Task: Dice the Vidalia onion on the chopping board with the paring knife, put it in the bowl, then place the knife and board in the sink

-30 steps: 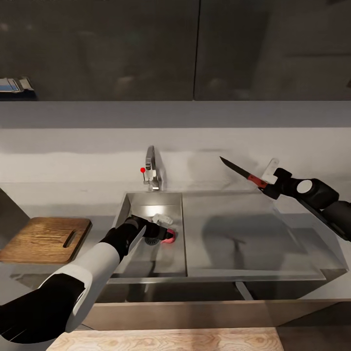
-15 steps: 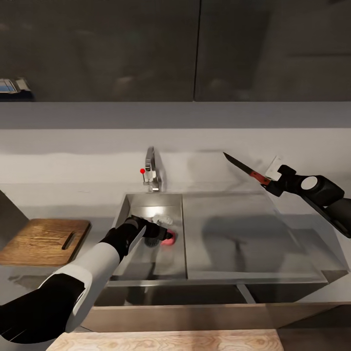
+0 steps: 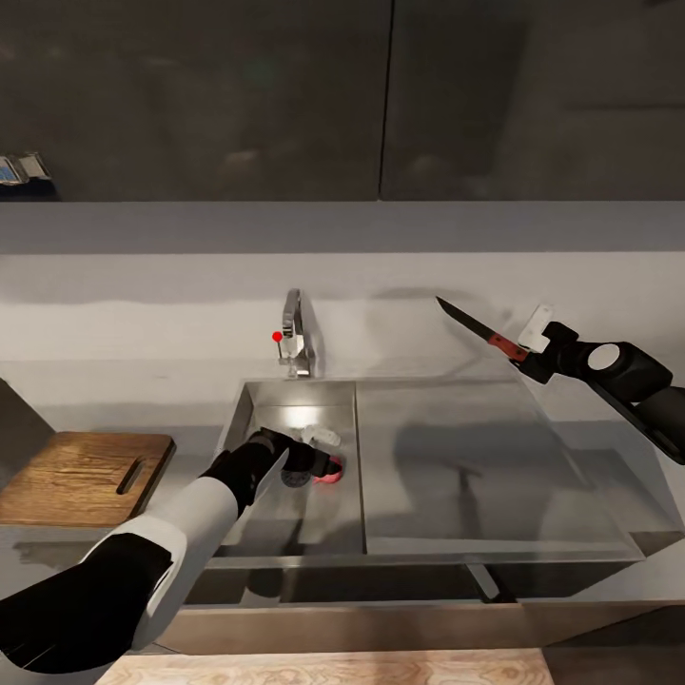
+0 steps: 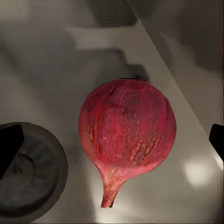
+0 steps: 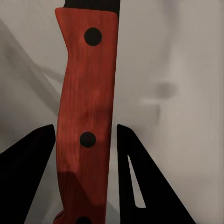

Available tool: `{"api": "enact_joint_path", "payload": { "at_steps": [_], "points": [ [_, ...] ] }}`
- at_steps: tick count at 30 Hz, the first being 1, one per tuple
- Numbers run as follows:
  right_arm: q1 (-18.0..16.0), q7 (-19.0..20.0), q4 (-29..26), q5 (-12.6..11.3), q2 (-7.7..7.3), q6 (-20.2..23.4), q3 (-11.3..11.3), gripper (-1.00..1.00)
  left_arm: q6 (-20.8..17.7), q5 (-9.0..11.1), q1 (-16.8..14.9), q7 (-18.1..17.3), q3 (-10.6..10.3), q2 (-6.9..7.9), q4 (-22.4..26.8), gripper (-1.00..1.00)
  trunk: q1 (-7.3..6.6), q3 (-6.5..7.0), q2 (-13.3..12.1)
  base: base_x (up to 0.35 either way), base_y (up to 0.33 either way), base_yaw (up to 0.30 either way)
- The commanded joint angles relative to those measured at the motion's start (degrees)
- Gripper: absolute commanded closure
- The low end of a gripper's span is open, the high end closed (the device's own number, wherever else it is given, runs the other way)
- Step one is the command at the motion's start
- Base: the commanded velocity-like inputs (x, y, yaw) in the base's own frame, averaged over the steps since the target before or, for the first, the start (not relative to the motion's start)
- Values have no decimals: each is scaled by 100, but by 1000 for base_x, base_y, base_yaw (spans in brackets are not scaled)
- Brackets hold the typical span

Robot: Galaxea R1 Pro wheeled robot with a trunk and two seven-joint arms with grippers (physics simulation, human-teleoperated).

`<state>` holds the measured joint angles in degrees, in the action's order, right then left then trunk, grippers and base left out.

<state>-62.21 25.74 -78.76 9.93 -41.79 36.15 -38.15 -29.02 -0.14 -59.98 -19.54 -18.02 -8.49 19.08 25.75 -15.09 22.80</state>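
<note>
Head view: left gripper (image 3: 319,455) down in the sink (image 3: 285,409) over the onion (image 3: 330,471); board (image 3: 81,476) waits on the tabletop.

Left wrist: jaws wide, onion (image 4: 127,133) between them beside the drain (image 4: 30,172). Best to drop lower, straddle its widest part, then close.

Right wrist: jaws clamp the knife (image 5: 86,121) handle.

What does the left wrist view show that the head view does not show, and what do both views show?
Left wrist view: the onion close up, with its red streaked skin and its thin stalk, lying free between two dark fingertips.

Head view: the chopping board on the countertop, the tap, the drainboard, and the right end effector holding the paring knife in the air.

Both: the onion, the drain beside it, and the steel floor of the sink.
</note>
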Motion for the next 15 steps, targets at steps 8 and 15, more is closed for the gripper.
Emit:
{"api": "enact_joint_path", "payload": {
  "at_steps": [8, 15],
  "points": [
    [-11, 37, -8, 62, -5, 14, -18, 100, -8, -4, -5, -7, -59, -82, -94, -100, 4, -12, 12, 0, 0, 0],
    [-11, 37, -8, 62, -5, 14, -30, 100, -7, -5, -5, -8, -197, -151, -103, -100, 4, -12, 12, 0, 0, 0]
  ]
}}
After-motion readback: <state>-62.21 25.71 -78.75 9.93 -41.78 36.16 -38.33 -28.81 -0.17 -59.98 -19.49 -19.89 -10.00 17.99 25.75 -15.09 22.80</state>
